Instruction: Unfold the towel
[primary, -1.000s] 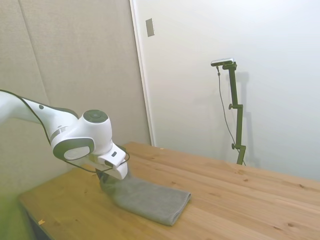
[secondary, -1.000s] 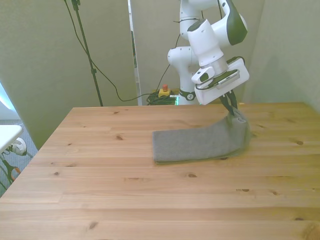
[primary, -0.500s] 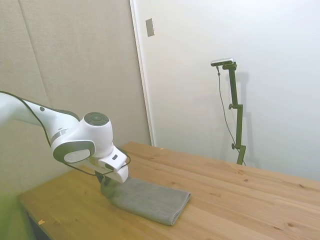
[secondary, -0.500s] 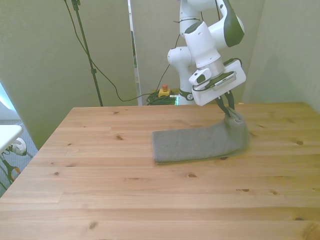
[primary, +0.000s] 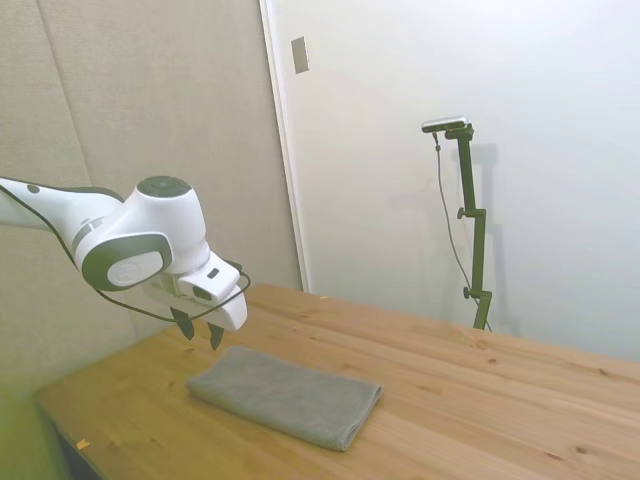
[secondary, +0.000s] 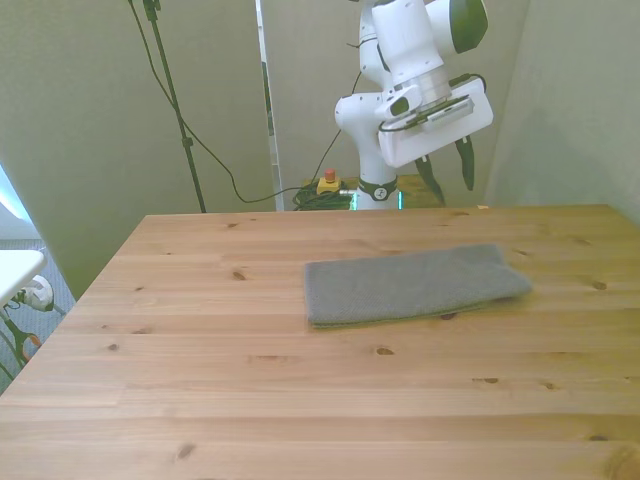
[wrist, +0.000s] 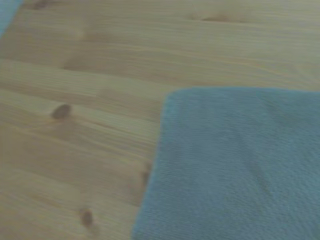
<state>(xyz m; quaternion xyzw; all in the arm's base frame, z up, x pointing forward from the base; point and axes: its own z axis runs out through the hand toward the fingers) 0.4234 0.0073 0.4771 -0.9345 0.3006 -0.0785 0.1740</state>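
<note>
The end effector (primary: 200, 330) (secondary: 451, 177) has its two dark fingers (secondary: 467, 163) spread apart and holds nothing; it hangs in the air above the towel (primary: 287, 396) (secondary: 412, 283) (wrist: 235, 165), not touching it. The white arm reaches out with the wrist bent down, fingers pointing to the bench (primary: 480, 400) (secondary: 200, 340). The towel lies flat and folded on the bench, toward the front view's right.

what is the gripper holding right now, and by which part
Nothing. The gripper hangs open above the table, clear of the towel, which lies flat and folded with no corner lifted.
</note>
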